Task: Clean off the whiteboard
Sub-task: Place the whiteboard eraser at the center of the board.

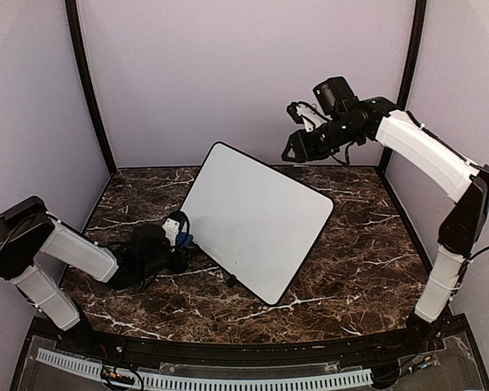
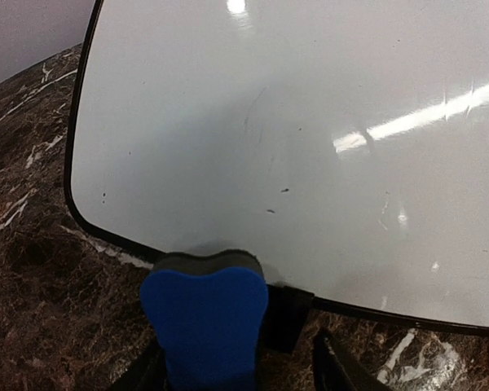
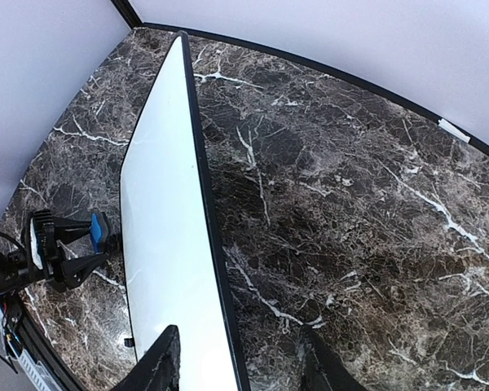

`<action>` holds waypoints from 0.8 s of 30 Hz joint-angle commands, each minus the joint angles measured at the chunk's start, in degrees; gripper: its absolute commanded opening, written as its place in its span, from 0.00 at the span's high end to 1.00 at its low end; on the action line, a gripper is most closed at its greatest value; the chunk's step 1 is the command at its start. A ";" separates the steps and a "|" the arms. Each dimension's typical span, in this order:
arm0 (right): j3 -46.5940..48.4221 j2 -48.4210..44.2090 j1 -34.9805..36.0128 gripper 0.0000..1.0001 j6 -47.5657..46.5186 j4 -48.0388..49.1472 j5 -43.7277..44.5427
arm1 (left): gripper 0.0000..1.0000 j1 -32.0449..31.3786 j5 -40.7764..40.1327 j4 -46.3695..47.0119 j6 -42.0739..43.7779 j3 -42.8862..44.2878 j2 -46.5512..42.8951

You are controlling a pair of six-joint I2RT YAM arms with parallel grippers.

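Observation:
The whiteboard [image 1: 257, 216] stands tilted on the marble table, its face white with only faint smudges and a few tiny dark specks in the left wrist view [image 2: 293, 122]. It shows edge-on in the right wrist view [image 3: 159, 220]. My left gripper [image 1: 178, 244] is low at the board's lower left edge, open around the blue eraser [image 1: 183, 239]. In the left wrist view [image 2: 236, 375] the eraser [image 2: 204, 322] has its dark felt tip touching the board's bottom edge. My right gripper [image 1: 297, 147] is open and empty, raised high above the board's far corner [image 3: 238, 350].
A small black clip [image 2: 289, 314] sits on the board's bottom edge beside the eraser. Lilac walls with black corner posts [image 1: 85, 81] close in the table. A white slotted cable duct [image 1: 228, 379] runs along the near edge. Dark marble [image 1: 367, 252] lies right of the board.

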 commanded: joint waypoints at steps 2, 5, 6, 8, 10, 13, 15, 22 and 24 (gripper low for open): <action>-0.98 -1.95 -0.32 0.55 0.24 1.99 -0.03 | 0.39 0.26 -1.56 -2.04 -1.63 0.17 0.26; -1.17 -2.12 -0.38 0.54 0.24 2.21 -0.17 | 0.30 0.37 -5.45 -3.21 -3.97 -0.44 -1.81; -1.18 -2.10 -0.32 0.54 0.24 2.24 -0.23 | 0.26 0.44 -7.09 -3.48 -4.68 -0.57 -2.38; -1.34 -2.11 -0.31 0.54 0.31 2.36 -0.47 | 0.17 0.66 -8.85 -3.78 -6.31 -1.39 -4.27; -1.51 -2.02 -0.31 0.54 0.48 2.58 -1.05 | 0.04 1.55 -7.72 -4.59 -8.65 -2.03 -6.21; -1.54 -2.09 -0.34 0.54 0.75 2.81 -1.82 | 0.01 4.05 -5.70 -9.58 -14.57 -0.55 -7.55; -1.53 -2.17 -0.31 0.53 0.83 2.87 -1.90 | 0.01 5.01 -5.15 -16.81 -18.18 2.77 -6.56; -1.33 -2.22 -0.35 0.53 1.18 3.20 -2.48 | 0.01 8.25 1.41 -32.39 -25.21 12.70 0.74; -1.34 -2.29 -0.31 0.53 1.25 3.21 -2.69 | 0.01 9.46 2.83 -34.17 -26.49 14.03 2.32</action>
